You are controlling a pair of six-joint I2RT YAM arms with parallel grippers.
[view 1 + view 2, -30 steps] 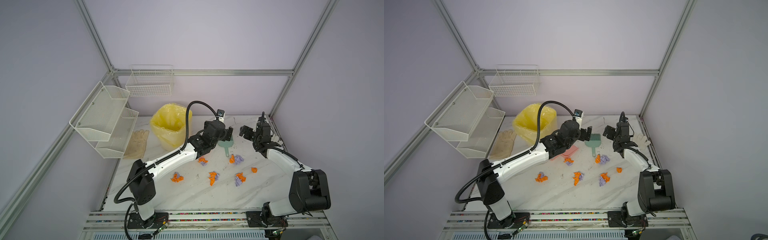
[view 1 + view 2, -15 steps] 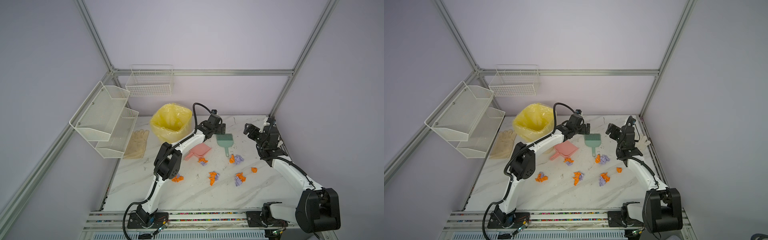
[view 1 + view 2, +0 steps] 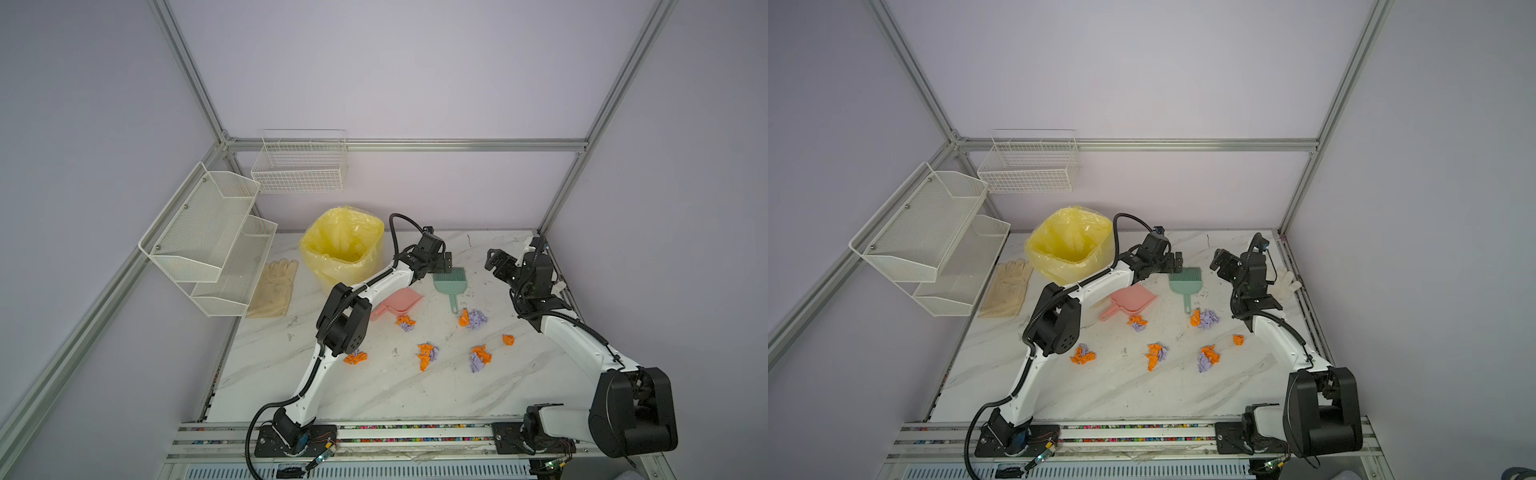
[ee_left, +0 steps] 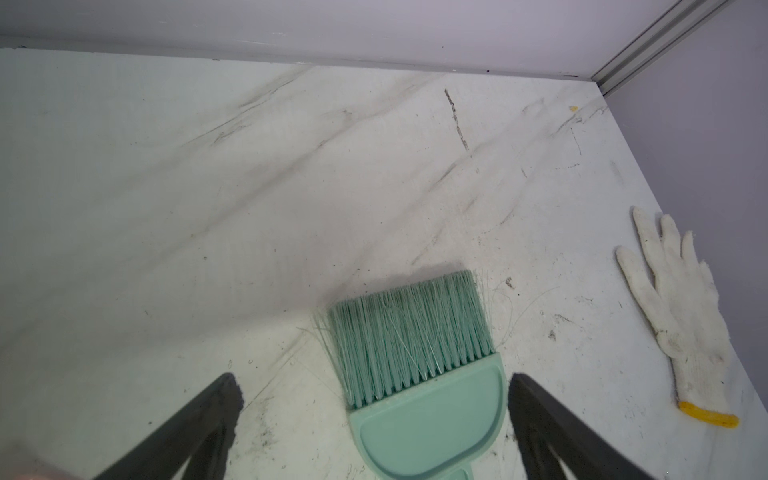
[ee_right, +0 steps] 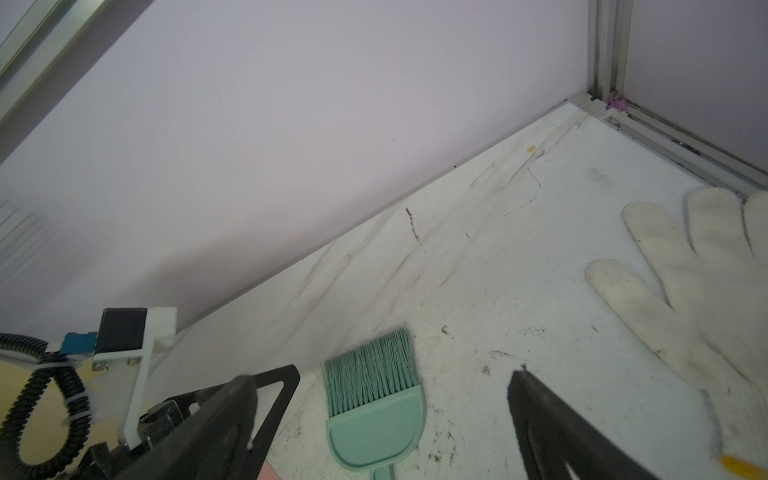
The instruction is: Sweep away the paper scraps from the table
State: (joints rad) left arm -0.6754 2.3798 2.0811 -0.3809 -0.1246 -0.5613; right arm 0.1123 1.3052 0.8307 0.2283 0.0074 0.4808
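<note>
Several paper scraps, orange and pale purple wads (image 3: 427, 355) (image 3: 1156, 355), lie scattered over the middle of the marble table (image 3: 374, 395) (image 3: 1100, 390). A green brush (image 3: 451, 282) (image 3: 1185, 282) (image 4: 415, 332) (image 5: 374, 428) lies behind them, with a pink dustpan (image 3: 399, 301) (image 3: 1131, 300) to its left. My left gripper (image 3: 445, 262) (image 3: 1177, 262) (image 4: 372, 380) hovers open at the brush's bristle end, its fingers wide on either side of the head. My right gripper (image 3: 496, 259) (image 3: 1221, 259) (image 5: 381, 377) is open and empty, right of the brush and facing it.
A bin lined with a yellow bag (image 3: 340, 245) stands at the back left. Beige gloves (image 3: 274, 286) lie under the white wire shelves (image 3: 208, 237). A white glove (image 3: 1285, 284) (image 4: 685, 316) (image 5: 706, 291) lies at the right edge. A wire basket (image 3: 299, 166) hangs on the back wall.
My left arm's elbow has swung up and towards the middle, uncovering the pink dustpan, while its gripper stays by the brush. The right arm's elbow has dropped towards the front. Both grippers stay open.
</note>
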